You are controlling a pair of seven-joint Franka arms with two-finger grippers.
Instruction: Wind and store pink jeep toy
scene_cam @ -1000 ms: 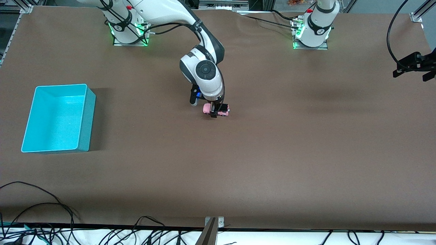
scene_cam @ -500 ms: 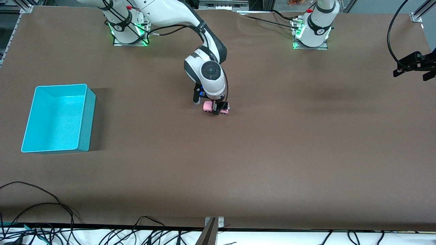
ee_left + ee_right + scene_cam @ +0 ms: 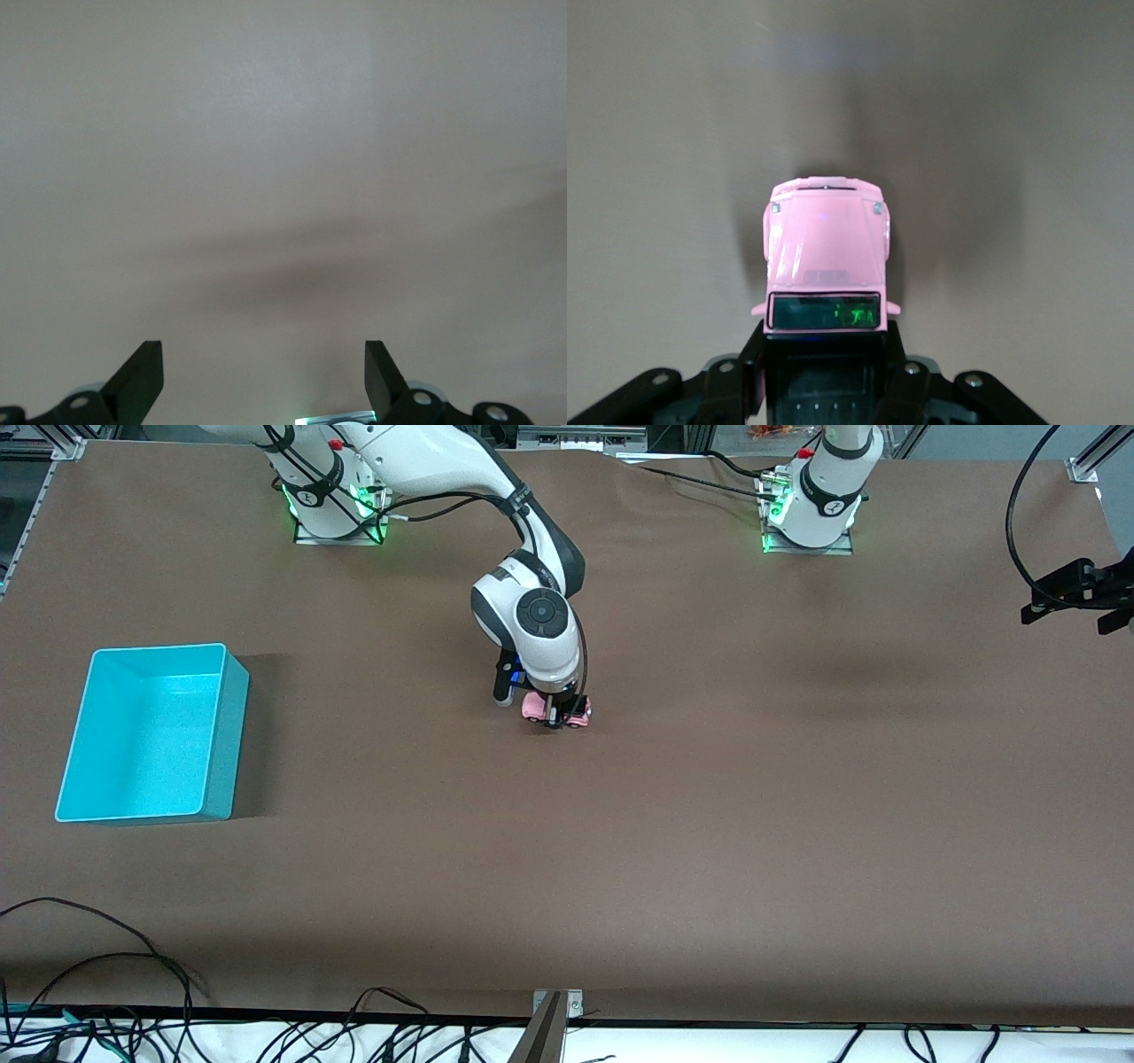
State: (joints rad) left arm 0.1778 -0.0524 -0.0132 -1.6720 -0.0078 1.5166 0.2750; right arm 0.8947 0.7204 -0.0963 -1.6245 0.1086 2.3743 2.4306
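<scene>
The pink jeep toy [image 3: 558, 711] stands on the brown table near its middle, pink hood toward the right arm's end. My right gripper [image 3: 556, 717] is down on it, shut on its black rear roof. In the right wrist view the pink jeep toy [image 3: 825, 252] fills the middle, and the fingers [image 3: 749, 359] press against both sides of its black cab. My left gripper [image 3: 1067, 598] hangs over the table's edge at the left arm's end. In the left wrist view the left gripper [image 3: 264, 381] is open over bare table with nothing between its fingers.
A turquoise bin [image 3: 151, 731] stands open at the right arm's end of the table. Black cables [image 3: 97, 992] trail along the table edge nearest the front camera. A metal bracket [image 3: 549, 1027] sits at the middle of that edge.
My right gripper has shut on the jeep's black rear roof. The jeep has shifted slightly toward the right arm's end. The left arm has not moved.
</scene>
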